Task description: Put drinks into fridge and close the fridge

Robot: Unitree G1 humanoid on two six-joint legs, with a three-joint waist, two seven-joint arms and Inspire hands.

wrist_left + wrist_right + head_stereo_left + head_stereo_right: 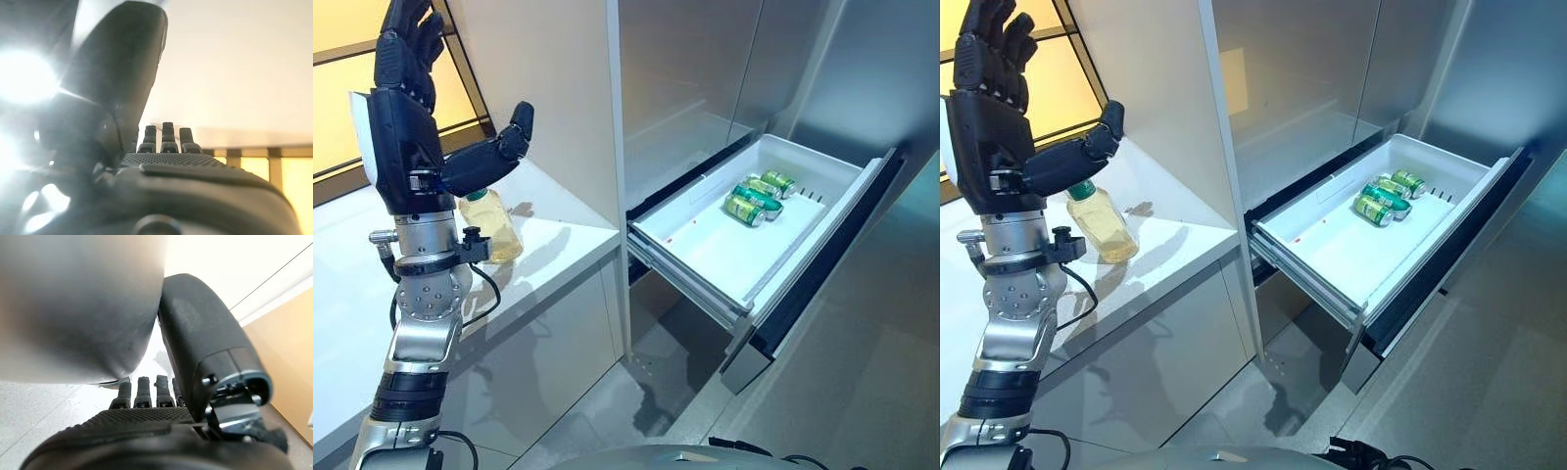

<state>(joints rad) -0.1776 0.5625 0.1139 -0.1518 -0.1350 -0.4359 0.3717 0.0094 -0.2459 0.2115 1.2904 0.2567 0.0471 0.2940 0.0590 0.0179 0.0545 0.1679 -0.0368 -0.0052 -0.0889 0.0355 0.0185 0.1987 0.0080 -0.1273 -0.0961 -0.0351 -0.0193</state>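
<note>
A clear bottle of yellow drink with a green cap (1102, 230) stands on the white counter (1175, 245) at the left. My left hand (401, 127) is raised just in front of and above it, open, fingers straight up and thumb (494, 152) spread over the cap; it holds nothing. The fridge's white drawer (705, 255) is pulled out at the right, with three green cans (759, 196) lying at its far end. My right hand (146, 421) shows only in its own wrist view, fingers straight, nothing in it.
The drawer's dark front panel (822, 264) juts into the grey floor space. A tall white cabinet wall (558, 88) stands between counter and fridge. Steel fridge doors (705, 69) rise behind the drawer. A yellow-lit window (1048, 78) lies behind the counter.
</note>
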